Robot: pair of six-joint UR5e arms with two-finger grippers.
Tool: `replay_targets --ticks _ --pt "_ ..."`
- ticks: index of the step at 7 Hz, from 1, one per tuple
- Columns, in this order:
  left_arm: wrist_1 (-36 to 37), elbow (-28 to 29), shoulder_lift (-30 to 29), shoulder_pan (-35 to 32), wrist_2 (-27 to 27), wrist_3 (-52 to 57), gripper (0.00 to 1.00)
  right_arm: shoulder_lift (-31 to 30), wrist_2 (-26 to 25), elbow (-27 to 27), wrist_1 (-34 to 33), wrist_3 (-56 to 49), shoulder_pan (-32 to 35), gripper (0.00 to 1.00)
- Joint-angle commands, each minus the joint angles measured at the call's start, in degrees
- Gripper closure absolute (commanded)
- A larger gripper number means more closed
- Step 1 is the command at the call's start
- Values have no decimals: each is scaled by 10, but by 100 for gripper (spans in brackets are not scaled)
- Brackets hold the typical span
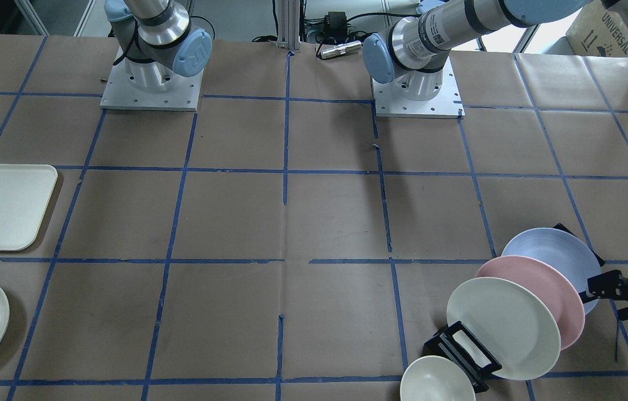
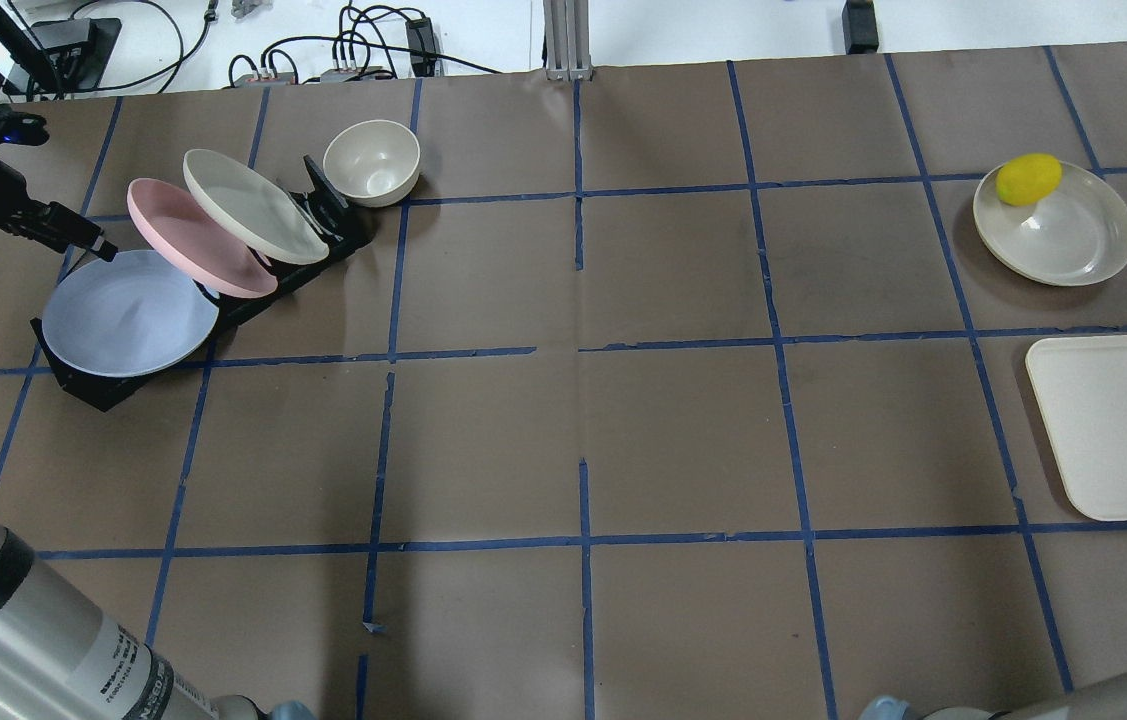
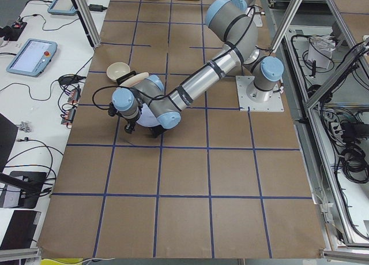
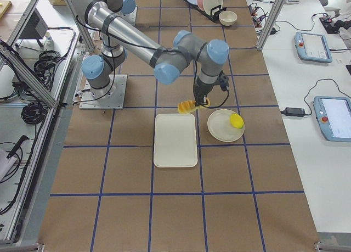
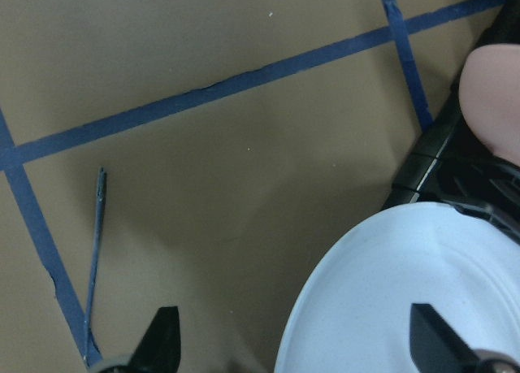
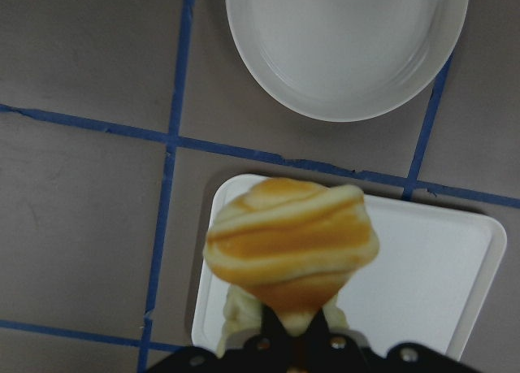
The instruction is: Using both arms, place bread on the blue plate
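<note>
Above the tray (image 6: 422,275) edge, right pincer (image 6: 296,332) grips the bread (image 6: 291,247) by one end; it may slip. Beside blue plate (image 5: 406,284), the wide-spread left pincer (image 5: 296,349) could jostle pink plate (image 5: 491,97).

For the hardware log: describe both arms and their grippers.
The left arm and the right arm are silver-grey tubes with light blue joint caps, black bands and black cables alongside. The left arm bears a white printed label. The left gripper and right gripper are black, with black fingers.

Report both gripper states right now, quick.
Left gripper: open, at the rim of the blue plate.
Right gripper: closed, holding the bread.
</note>
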Motion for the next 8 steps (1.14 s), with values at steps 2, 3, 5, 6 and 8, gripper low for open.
replay_targets --ticks 2,3,5,6,8 --pt "-20 -3 -9 11 0 -7 6 -48 3 -69 133 196 148 97" --pt "-22 -3 -9 11 0 -22 47 -77 5 -70 177 255 192 97" --pt "-37 -2 -4 9 1 -39 85 -91 47 -69 218 390 268 97" --pt "-41 0 1 8 3 -47 90 -92 49 -67 230 432 298 97" --pt "-85 14 28 9 14 -47 92 -88 52 -64 214 494 342 97"
